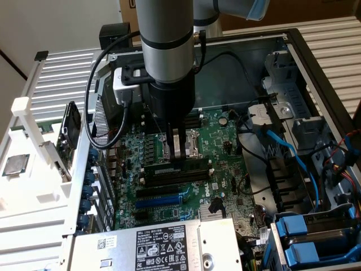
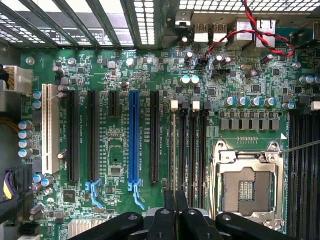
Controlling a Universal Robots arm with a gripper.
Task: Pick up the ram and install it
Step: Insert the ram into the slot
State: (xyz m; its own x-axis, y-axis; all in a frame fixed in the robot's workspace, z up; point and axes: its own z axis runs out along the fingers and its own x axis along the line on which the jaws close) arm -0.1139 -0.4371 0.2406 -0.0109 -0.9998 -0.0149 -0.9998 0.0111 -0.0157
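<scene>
Ram: thin green stick w/ dark chips, on edge in the black mem slot nearest CPU socket. Gripper pinched on its top edge, mid-length. Neighbouring slots bare; blue slot well apart.

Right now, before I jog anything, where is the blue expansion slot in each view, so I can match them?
Exterior view: the blue expansion slot lies low in the picture, just behind the labelled metal box.
Wrist view: the blue expansion slot stands between black slots, with the white slot beyond them.
Shared landmark: the CPU socket.
</scene>
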